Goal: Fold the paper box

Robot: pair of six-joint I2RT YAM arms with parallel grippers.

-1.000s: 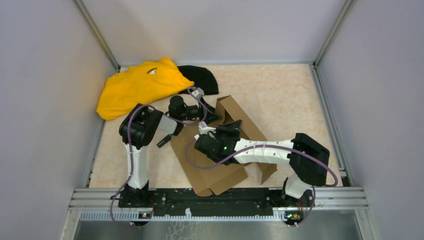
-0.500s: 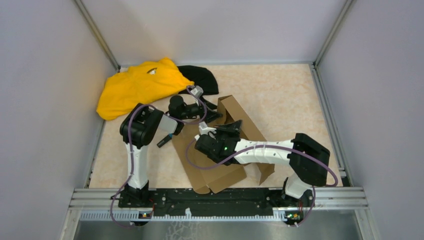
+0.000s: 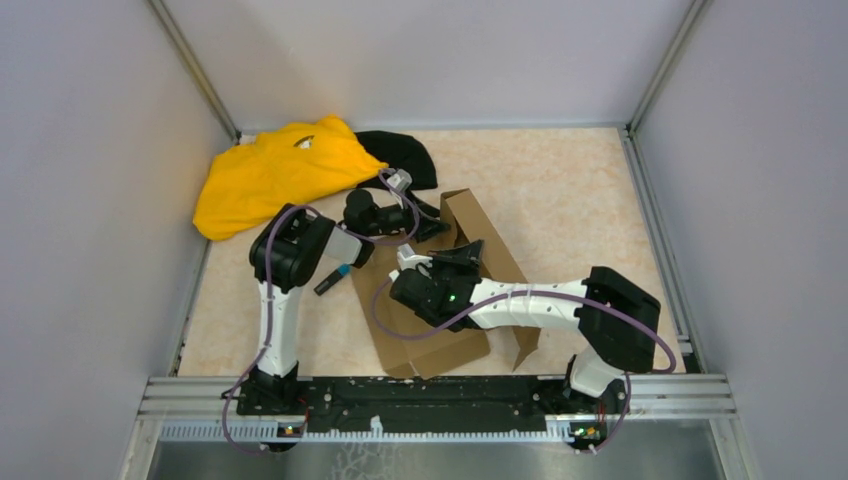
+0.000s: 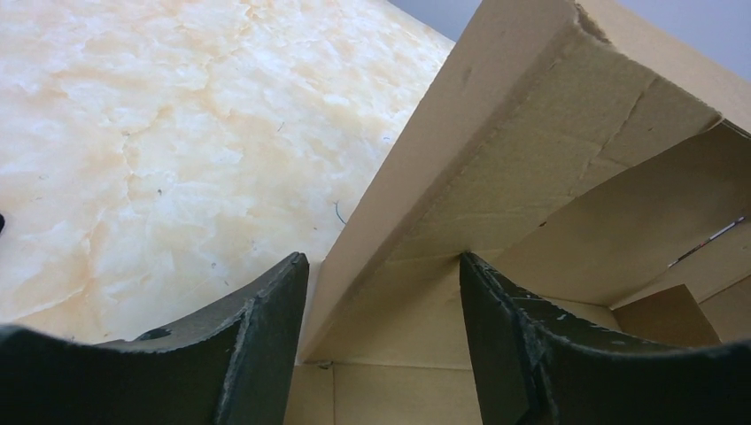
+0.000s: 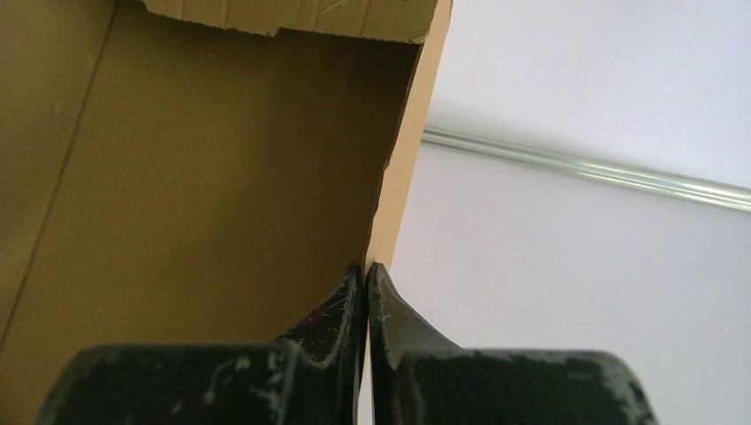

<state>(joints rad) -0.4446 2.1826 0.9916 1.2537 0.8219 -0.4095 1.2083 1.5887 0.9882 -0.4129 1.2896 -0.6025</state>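
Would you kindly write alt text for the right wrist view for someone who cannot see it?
The right claw is shut on the edge of the paper box, whose brown cardboard panel fills the left. Beyond it is a pale wall with a metal rail.

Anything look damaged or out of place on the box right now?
Yes: the paper box has a ragged, torn top edge in the right wrist view and a frayed corner in the left wrist view. A yellow cloth and a black cloth lie heaped at the far left of the table.
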